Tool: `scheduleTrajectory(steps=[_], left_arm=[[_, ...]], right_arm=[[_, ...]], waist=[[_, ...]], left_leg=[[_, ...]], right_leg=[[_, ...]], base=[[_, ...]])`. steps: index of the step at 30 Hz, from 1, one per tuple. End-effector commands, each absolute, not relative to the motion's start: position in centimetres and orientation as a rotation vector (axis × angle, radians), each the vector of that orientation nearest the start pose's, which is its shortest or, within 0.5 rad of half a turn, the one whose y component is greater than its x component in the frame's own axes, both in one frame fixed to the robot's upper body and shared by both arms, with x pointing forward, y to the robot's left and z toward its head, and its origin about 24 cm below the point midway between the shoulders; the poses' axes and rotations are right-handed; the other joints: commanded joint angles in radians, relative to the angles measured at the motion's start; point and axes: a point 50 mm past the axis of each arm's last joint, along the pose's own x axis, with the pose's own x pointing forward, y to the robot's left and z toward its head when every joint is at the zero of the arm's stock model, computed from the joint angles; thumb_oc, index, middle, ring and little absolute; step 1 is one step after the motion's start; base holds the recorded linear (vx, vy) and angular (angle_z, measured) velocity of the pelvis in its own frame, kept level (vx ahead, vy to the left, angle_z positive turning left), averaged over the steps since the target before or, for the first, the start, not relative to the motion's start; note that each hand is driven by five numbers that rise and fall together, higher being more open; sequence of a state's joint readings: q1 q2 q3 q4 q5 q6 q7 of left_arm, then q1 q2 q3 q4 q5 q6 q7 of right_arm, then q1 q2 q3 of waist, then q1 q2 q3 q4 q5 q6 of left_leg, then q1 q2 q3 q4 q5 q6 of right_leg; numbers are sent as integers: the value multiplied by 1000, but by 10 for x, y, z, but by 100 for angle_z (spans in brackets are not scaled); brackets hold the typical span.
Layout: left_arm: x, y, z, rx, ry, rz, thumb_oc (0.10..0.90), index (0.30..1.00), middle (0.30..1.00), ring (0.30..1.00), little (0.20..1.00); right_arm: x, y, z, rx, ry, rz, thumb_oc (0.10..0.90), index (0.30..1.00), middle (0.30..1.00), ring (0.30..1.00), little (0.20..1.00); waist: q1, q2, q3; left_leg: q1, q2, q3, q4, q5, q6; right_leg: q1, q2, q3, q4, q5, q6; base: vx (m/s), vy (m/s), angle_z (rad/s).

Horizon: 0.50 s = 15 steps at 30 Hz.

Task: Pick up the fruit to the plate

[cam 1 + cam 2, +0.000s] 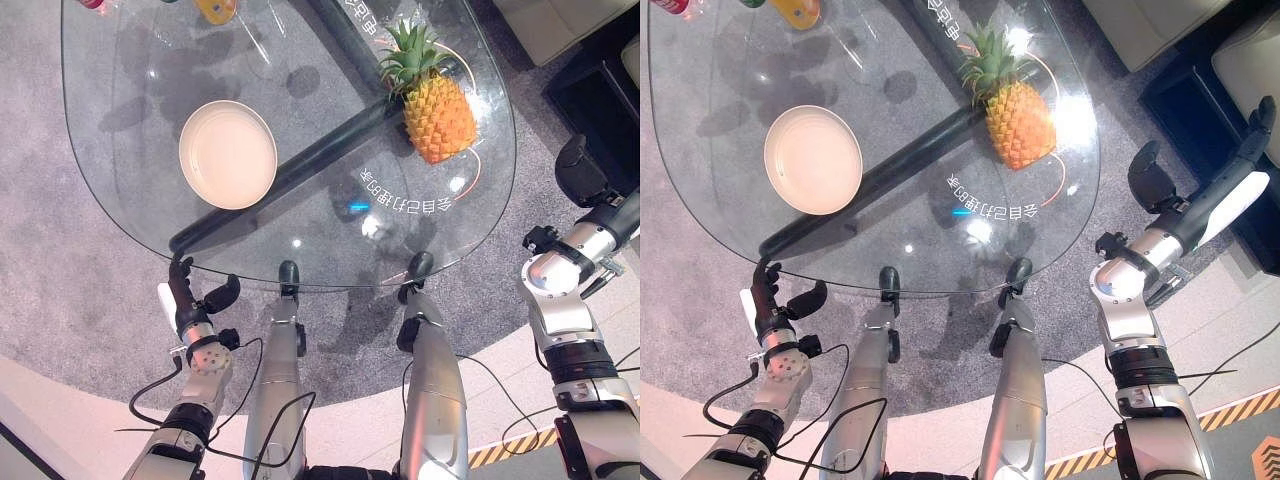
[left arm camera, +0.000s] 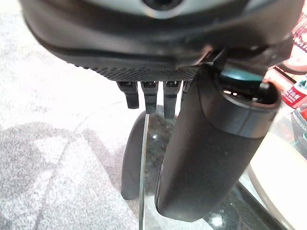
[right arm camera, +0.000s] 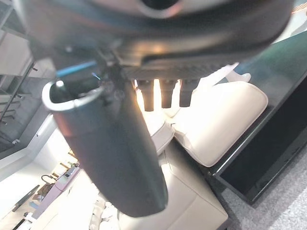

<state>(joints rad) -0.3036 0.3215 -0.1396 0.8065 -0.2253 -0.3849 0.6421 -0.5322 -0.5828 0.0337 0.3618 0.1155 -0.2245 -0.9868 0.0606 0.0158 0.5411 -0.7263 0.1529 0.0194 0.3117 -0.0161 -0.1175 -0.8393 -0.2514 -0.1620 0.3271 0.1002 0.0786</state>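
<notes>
- Left eye view: glass table (image 1: 120,200) with the pineapple (image 1: 437,112) lying tilted near its right edge, leafy crown pointing toward the far side. The cream plate (image 1: 228,154) sits well apart from it, on the left half, with nothing on it. Dark bar under the glass runs between the 2.
- Same view: left hand (image 1: 190,300) is at the near-left table edge, fingers straight, thumb splayed, holding nothing. Right hand (image 1: 580,170) is off the table past its right edge, raised, nothing in it.
- Right eye view: same layout. Right hand (image 1: 1255,125) reaches away from the table toward the pale sofa (image 1: 1250,60), fingers extended. Fruit untouched, so the pick is not yet started.
- Left wrist view: left hand's fingers (image 2: 149,96) hang straight and relaxed, thumb out in front, glass edge just past them, plate rim (image 2: 276,177) at the side. No contact visible.
- Right wrist view: fingers (image 3: 165,98) straight, thumb forward, cushions behind. Empty, wide.
- Handling, my read: pineapple is likely heavy for 1 hand, rigid, rough skin so decent friction, but rounded and may roll on slick glass. Crown is stiff and spiky, poor hold. Best take the mid body, fingers and thumb wrapped across the widest part. Right hand is nearer.
- Risk: glass top and plate are both fragile, so set down gently.
</notes>
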Motion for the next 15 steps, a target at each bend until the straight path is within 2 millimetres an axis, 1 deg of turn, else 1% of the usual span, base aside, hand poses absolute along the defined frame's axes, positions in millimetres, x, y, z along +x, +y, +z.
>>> scheduleTrajectory(steps=[1,8,14,15], left_arm=[[255,267,-16,197,93,752,800,900,900,900,900],[246,275,-29,172,192,816,800,900,900,900,900],[232,284,-50,115,359,887,800,900,900,900,900],[228,286,-56,91,405,897,800,900,900,900,900]], right_arm=[[285,-292,222,-209,-843,-1053,800,900,900,900,900],[284,-288,227,-219,-878,-1041,800,900,900,900,900],[283,-284,232,-237,-908,-1021,800,900,900,900,900],[283,-282,234,-240,-915,-1014,800,900,900,900,900]], waist=[[-16,33,-21],[-21,35,-21],[-28,37,-21],[-31,37,-21]], left_leg=[[-17,32,-43,-31,62,-8],[-19,32,-40,-32,65,-9],[-14,32,-35,-38,70,-8],[-12,34,-32,-38,72,-9]], right_leg=[[23,-110,28,79,-55,106],[17,-110,32,81,-55,107],[14,-109,36,82,-55,106],[13,-110,37,84,-56,107]], base=[[0,0,0],[0,0,0],[0,0,0],[0,0,0]])
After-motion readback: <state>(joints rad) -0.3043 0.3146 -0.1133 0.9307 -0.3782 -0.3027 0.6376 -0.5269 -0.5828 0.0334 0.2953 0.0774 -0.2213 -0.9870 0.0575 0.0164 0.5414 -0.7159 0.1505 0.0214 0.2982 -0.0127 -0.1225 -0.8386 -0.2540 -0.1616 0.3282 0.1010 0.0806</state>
